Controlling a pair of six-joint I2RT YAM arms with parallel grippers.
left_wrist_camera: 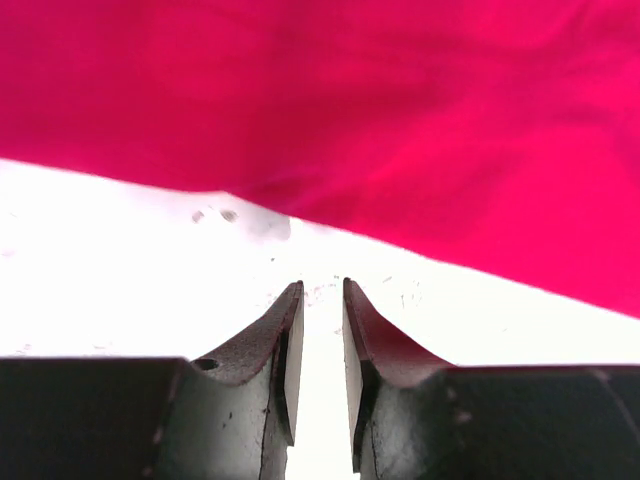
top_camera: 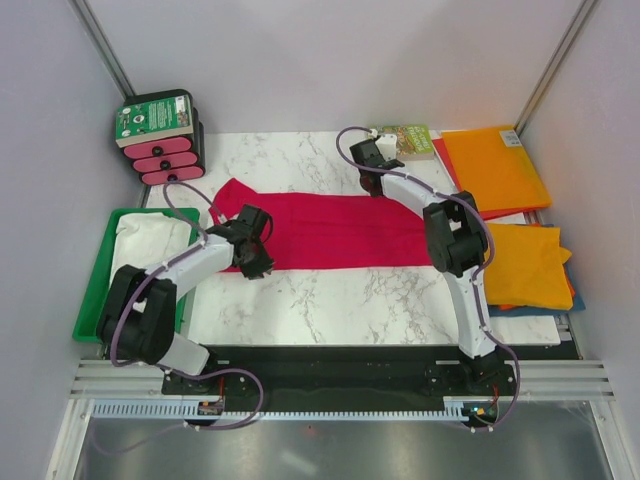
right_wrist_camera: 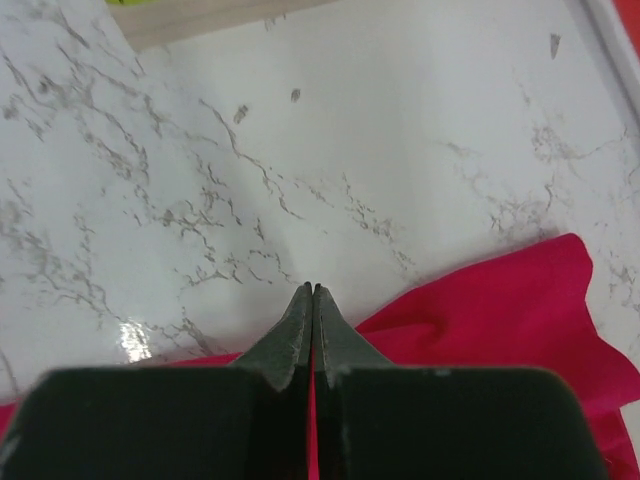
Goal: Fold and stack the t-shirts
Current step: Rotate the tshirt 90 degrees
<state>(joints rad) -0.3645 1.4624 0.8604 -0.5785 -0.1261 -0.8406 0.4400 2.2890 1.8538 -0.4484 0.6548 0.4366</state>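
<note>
Left pincer (left_wrist_camera: pixel 320 285) fills the bottom of its wrist view: jaws parted by a narrow slit, nothing between them, bare tabletop (top_camera: pixel 330 290) showing through. Crimson t-shirt (top_camera: pixel 330 232) lies flat on that tabletop as a long band, with its long axis running left to right across the middle. Its near hem sits just ahead of the left tips, slanting across the view, not touching them. Right pincer (right_wrist_camera: pixel 313 288) is over the opposite long edge, the far one, right of the band's middle. Its jaws are closed, with red in the seam and spreading out on both sides, but its tips show over bare tabletop just past that edge, not pinching it. White t-shirt (top_camera: pixel 145 245) sits in the green tray (top_camera: pixel 95 290) at left. One orange t-shirt (top_camera: pixel 495 170) lies folded far right, with a second orange t-shirt (top_camera: pixel 525 265) nearer. Our read: the crimson one is mid-fold and not stacked yet. Left arm's next move is short: straight ahead onto the near hem, then close. Risk: skating over a thin layer and closing on nothing.
</note>
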